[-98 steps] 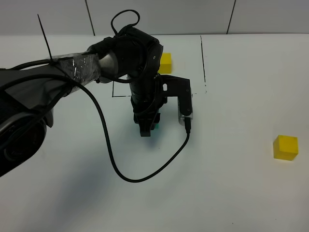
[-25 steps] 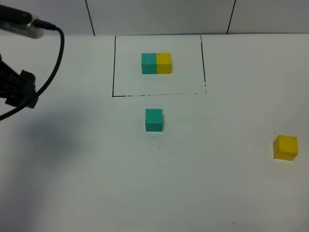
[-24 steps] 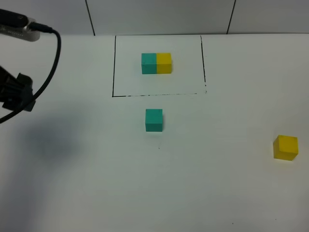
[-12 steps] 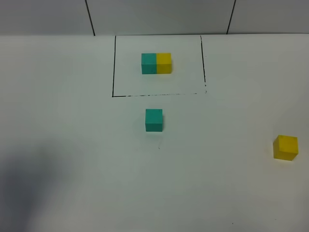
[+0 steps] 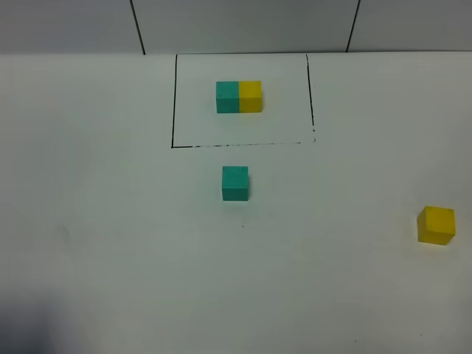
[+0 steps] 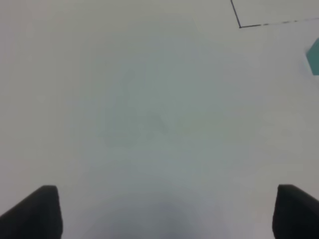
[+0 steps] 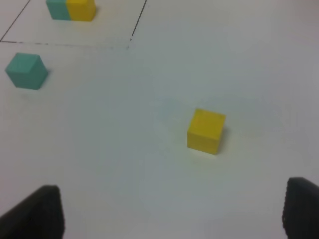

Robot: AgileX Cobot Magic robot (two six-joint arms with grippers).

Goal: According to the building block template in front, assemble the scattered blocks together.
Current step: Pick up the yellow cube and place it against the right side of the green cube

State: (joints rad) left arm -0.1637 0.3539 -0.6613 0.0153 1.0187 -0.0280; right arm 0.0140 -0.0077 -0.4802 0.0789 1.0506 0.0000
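Observation:
The building block template (image 5: 239,96), a teal and a yellow cube joined, lies inside a black drawn rectangle at the table's far middle. Of the scattered blocks, the teal cube (image 5: 235,183) sits just in front of that rectangle and the yellow cube (image 5: 436,225) sits far right. Neither arm shows in the exterior view. My left gripper (image 6: 169,214) is open over bare table, with the teal cube (image 6: 314,56) at the frame's edge. My right gripper (image 7: 169,211) is open, and the yellow cube (image 7: 206,130) lies ahead of it, untouched. The teal cube (image 7: 26,70) and template (image 7: 71,9) lie beyond.
The white table (image 5: 110,243) carries only the cubes and the thin black outline (image 5: 174,103). A tiled wall (image 5: 243,26) runs along its far edge. A faint shadow darkens the near left corner.
The left arm has pulled back off the left side of the exterior view, and its shadow has slid to the near left corner. The teal cube it stood over earlier rests alone. No cube moved.

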